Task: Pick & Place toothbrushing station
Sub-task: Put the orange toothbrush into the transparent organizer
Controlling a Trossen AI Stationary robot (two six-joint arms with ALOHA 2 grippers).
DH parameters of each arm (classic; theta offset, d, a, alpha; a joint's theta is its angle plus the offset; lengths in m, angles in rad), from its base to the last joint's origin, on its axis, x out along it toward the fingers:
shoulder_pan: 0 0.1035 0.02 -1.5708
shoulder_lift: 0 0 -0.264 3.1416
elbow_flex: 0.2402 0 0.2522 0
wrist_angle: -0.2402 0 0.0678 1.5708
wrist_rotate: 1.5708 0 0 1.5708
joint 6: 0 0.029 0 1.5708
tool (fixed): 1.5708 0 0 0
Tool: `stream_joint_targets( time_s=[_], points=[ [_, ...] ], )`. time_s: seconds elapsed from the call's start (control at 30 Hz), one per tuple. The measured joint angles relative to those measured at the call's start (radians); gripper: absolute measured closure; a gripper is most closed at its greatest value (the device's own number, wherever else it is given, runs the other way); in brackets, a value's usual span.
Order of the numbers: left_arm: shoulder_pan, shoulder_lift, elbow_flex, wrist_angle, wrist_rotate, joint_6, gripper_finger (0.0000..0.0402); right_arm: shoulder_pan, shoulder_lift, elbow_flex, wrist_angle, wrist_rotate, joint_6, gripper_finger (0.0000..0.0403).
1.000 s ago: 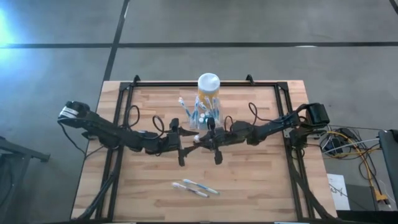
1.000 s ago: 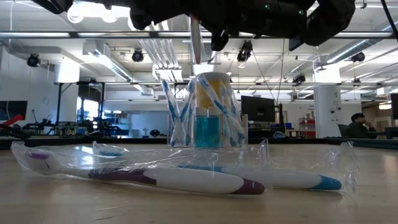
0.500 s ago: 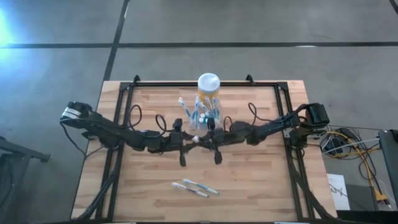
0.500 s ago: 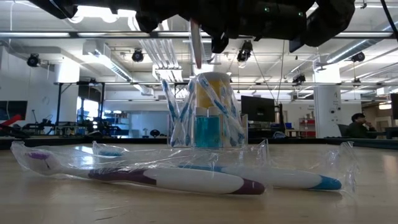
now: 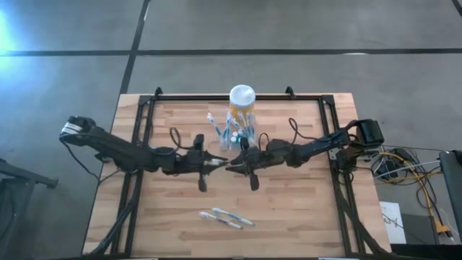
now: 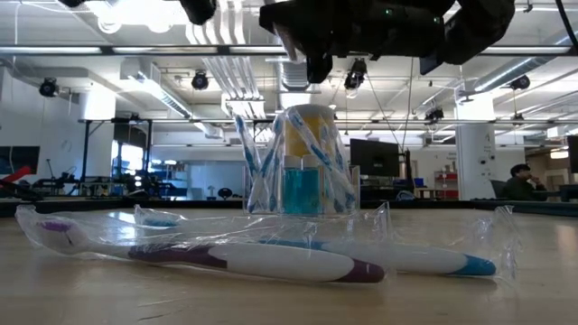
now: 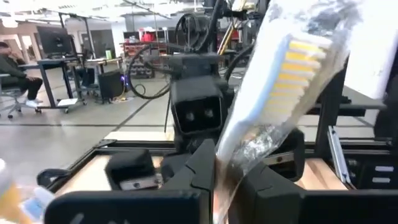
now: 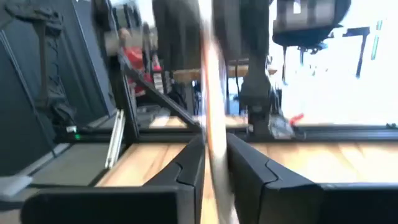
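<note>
A large open lab or workshop. Beyond the wooden table (image 6: 542,298) run ceiling light strips (image 6: 163,99), monitors (image 6: 375,158) on desks and a seated person (image 6: 517,183) far right.

One camera looks straight down on the whole worktop (image 5: 173,217); another sits level at its surface; both wrist cameras face each other closely across its middle.

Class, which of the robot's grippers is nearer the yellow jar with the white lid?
Right. The right gripper sits just in front of the yellow jar with the white lid; the left gripper is slightly farther, off to its left.
</note>
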Motion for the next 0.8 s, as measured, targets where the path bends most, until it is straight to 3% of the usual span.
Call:
stream_joint_targets(
  time_s=[0.27,0.43,0.6,0.8],
  points=[
    [-0.003,-0.228,-0.01,-0.234,0.0,0.006,0.0377,0.0,0.003,-0.005,-0.028,-0.002,0.078,0.0319],
    [-0.001,-0.345,-0.04,-0.264,-0.051,0.01,0.0378,0.009,0.007,-0.012,-0.112,-0.038,0.103,0.0313],
    [-0.003,-0.469,-0.108,-0.405,-0.107,-0.01,0.0378,0.023,0.006,-0.027,-0.136,-0.004,0.109,0.0317],
    [-0.002,-0.575,-0.262,-0.425,-0.132,-0.099,0.0378,0.065,0.006,-0.043,-0.101,0.049,0.083,0.0331]
  ],
)
